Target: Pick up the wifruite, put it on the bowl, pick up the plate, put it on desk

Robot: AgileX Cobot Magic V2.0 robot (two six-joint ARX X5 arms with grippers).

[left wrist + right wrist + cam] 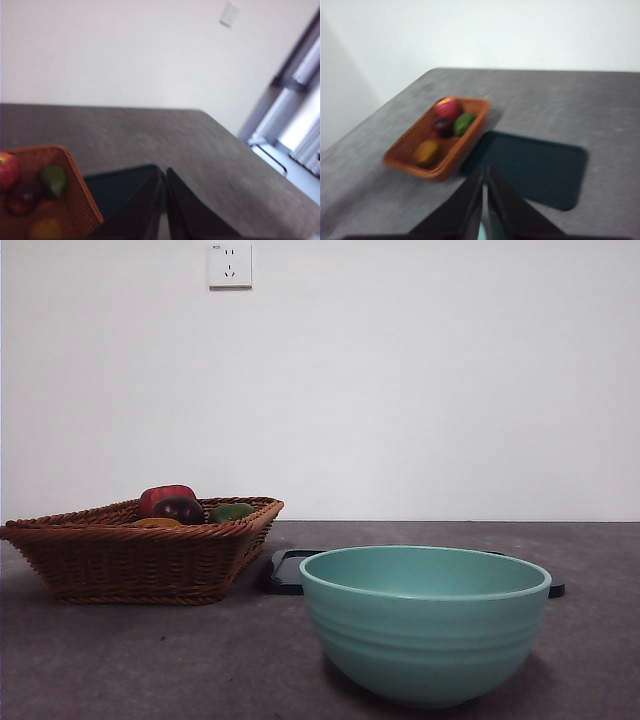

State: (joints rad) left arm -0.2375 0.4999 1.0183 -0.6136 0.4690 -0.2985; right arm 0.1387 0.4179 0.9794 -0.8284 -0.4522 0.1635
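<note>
Both grippers — left [164, 172] and right [485, 170] — hung above the desk [150, 660] with jaws pressed together, empty. The wifruite [426, 151] lay in the basket [405, 159] beside the dark plate [535, 170]; the bowl [425, 625] stood nearer.

There are four fruits – one orange-brown wifruite [426, 152], one red apple [448, 107], one dark purple fruit [443, 125] and one green fruit [464, 123] – plus one wicker basket [130, 560], one mint-green bowl [425, 625], one dark tray [530, 167] and one wall socket [229, 265].
</note>
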